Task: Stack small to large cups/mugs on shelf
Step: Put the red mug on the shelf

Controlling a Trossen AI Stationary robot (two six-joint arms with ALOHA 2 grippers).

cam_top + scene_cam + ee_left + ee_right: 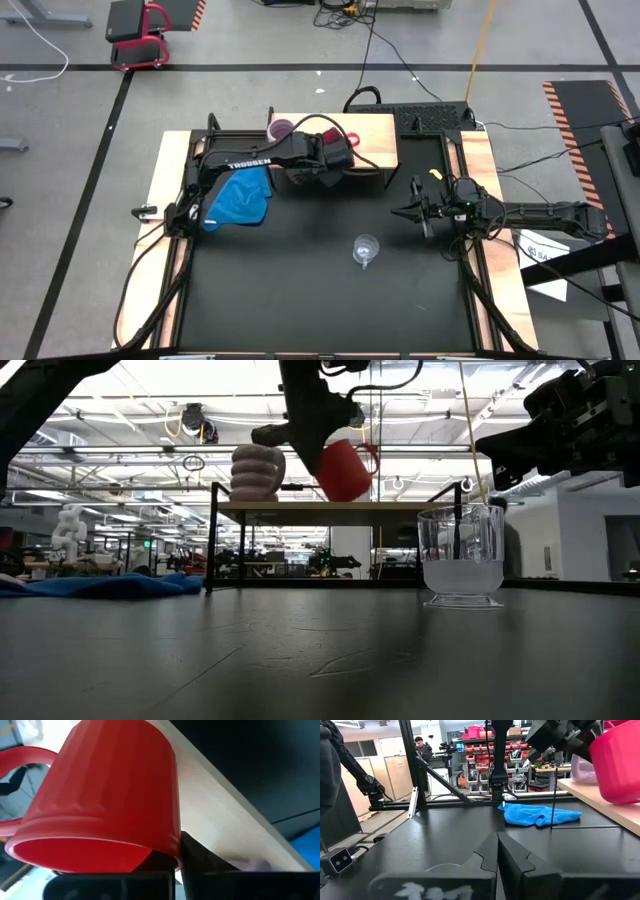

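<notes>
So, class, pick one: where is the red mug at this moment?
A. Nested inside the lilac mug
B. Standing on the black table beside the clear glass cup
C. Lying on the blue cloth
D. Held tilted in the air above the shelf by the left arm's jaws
D: in the low view the red mug hangs tilted above the shelf, clamped by the left gripper, clear of the lilac mug.

Floor (60,150): grey concrete, marked with dark tape lines.
Stool (140,35): red-framed with a black seat, off the bench's far left corner.
Cables (385,45): trailing over the floor beyond the far edge.
Ceiling (130,420): white trusses, brightly lit.
Shelving (477,750): racks of red bins.
Person (422,747): standing far off.
</notes>
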